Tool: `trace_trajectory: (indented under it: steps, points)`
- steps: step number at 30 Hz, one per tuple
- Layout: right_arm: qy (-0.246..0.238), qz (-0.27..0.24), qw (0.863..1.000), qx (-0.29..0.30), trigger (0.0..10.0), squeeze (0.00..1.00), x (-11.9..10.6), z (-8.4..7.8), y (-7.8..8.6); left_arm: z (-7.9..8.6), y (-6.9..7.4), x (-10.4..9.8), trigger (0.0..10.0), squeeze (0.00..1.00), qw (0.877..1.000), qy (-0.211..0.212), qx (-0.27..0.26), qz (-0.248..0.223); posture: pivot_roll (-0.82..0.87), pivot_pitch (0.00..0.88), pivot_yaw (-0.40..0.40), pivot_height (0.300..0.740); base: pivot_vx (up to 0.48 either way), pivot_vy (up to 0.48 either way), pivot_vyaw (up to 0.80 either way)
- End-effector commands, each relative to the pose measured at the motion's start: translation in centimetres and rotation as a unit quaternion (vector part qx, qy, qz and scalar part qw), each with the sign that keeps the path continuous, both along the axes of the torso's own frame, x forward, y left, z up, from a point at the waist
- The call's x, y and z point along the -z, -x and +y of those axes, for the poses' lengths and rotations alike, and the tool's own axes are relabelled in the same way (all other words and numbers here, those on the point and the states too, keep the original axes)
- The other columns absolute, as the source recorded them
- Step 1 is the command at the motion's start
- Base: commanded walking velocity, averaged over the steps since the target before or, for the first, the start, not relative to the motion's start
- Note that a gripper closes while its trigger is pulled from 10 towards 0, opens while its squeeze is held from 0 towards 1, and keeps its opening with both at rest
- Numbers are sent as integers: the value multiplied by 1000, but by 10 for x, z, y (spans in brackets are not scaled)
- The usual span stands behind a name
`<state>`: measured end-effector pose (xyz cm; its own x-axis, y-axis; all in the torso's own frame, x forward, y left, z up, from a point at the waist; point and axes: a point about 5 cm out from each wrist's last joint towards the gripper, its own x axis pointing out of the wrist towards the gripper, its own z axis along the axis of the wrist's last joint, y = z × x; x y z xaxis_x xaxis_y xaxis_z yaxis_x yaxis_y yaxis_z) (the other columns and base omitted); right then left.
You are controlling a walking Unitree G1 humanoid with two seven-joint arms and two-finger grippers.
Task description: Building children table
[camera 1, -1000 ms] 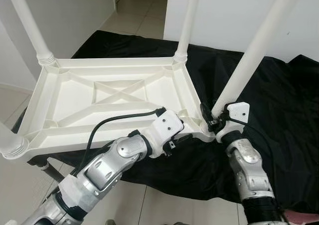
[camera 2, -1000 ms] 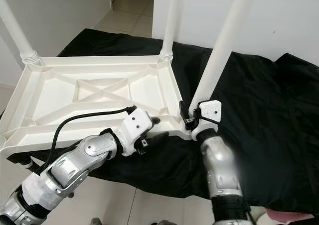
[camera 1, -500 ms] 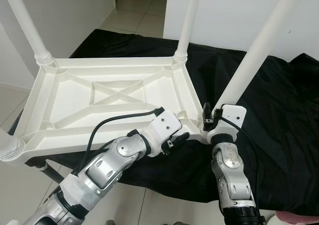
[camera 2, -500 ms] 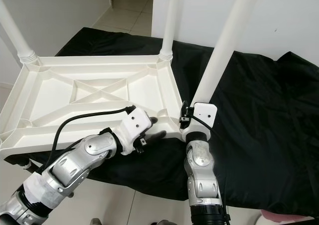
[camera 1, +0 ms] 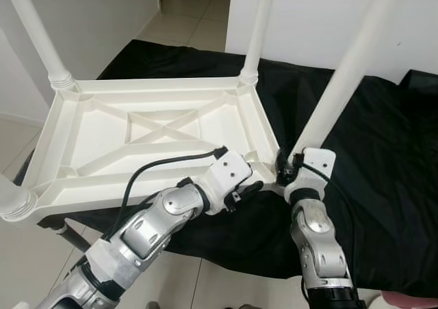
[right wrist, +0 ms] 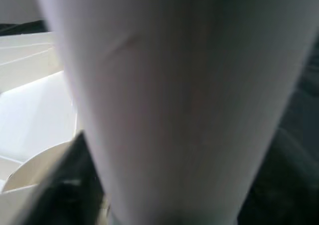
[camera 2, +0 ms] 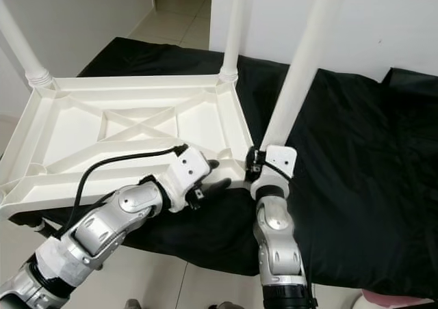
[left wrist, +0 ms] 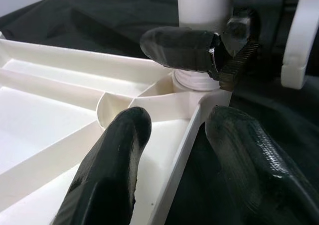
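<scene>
Left eye view: white plastic children's table [camera 1: 150, 135] lies upside down on a black cloth [camera 1: 383, 158] spread over a low support, ribbed underside up. Its near left corner overhangs the cloth's near edge, above a tiled floor [camera 1: 178, 281]. Legs stand up from its corners; the leg [camera 1: 335, 83] at the near right corner is the one in hand.

Right end effector [camera 1: 286, 167] is at the base of that leg, just above the corner socket. Right wrist view has the leg close up and blurred, so I cannot tell whether its fingers are clamped on it or only alongside.

Left end effector [left wrist: 172, 135] is spread wide and straddles the near rim beside the same corner: one finger over the ribbed tray, the other outside over the cloth, not closed.

Handling judgement: hollow moulded plastic, light and stiff, smooth and fairly slippery. The tray will likely slide or tip on the cloth if the leg is pushed without bracing. Best hold on the leg is low, near the socket, for least leverage; best hold on the tray is the rim or a rib next to the corner. Socket collar [left wrist: 195, 80] looks thin, so force should go straight down the leg's axis.
</scene>
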<state>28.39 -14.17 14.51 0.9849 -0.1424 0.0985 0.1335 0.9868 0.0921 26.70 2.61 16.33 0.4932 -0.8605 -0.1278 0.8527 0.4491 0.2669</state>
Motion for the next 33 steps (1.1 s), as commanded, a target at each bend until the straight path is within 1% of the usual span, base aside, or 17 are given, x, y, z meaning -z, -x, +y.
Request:
trace_trajectory:
  steps: [1,8,9,10,11,12,15,16,17,21,23,26,29,31,32,33]
  points:
    - [-24,0,1000,0,10000,1000,3,3,2,-1,2,-1,10000,0,999,-14,41,-1,-28,98,-40,740,0,0,0]
    - [-19,-3,1000,-10,10000,1000,4,-1,3,0,3,0,10000,0,999,-20,39,-5,-15,102,-42,740,0,0,0]
    - [-12,-1,1000,-17,10000,863,5,-2,3,0,4,0,10000,0,999,-20,38,-5,-10,105,-43,740,0,0,0]
    - [-12,-1,1000,-17,10000,863,5,-2,3,0,4,0,10000,0,999,-20,38,-5,-10,105,-43,740,0,0,0]
    - [-10,0,1000,-27,10000,565,7,-3,2,1,4,0,10000,0,999,-20,38,-5,-9,106,-44,740,0,0,0]
    - [-6,-2,999,-40,10000,0,7,-4,2,1,5,1,10000,0,999,-20,37,-5,-7,108,-45,740,0,0,0]
    - [1,-5,998,-59,10000,0,7,-4,2,2,5,1,10000,0,999,-21,36,-5,-7,108,-45,740,0,0,0]
    - [6,-7,997,-77,10000,0,7,-4,2,1,5,2,10000,0,999,-21,36,-5,-5,110,-45,740,0,0,0]
    - [6,-7,997,-77,10000,0,7,-4,2,1,5,2,10000,0,999,-21,36,-5,-5,110,-45,740,0,0,0]
    - [30,-19,988,-152,10000,0,6,-10,-1,-1,8,2,10000,0,999,-21,38,-6,-4,112,-49,740,0,0,0]
    - [47,-23,984,-169,10000,0,6,-14,-3,-1,9,3,10000,0,999,-21,38,-6,-3,112,-49,740,0,0,0]
    - [52,-25,981,-185,10000,0,6,-16,-4,-2,8,3,10000,0,999,-22,38,-6,-3,112,-48,740,0,0,0]
    - [74,-21,968,-238,10000,0,7,-20,-6,-2,9,3,10000,0,999,-21,39,-8,1,103,-51,740,0,0,0]
    - [81,-21,966,-246,10000,0,7,-22,-7,-2,9,3,10000,0,999,-21,39,-8,1,103,-51,740,0,0,0]
    - [83,-22,964,-251,9490,0,5,-26,-8,-3,9,2,10000,0,999,-21,39,-9,2,102,-52,740,0,0,0]
    - [83,-24,963,-253,9490,0,4,-28,-9,-3,9,2,10000,0,999,-21,39,-9,2,102,-52,740,0,0,0]
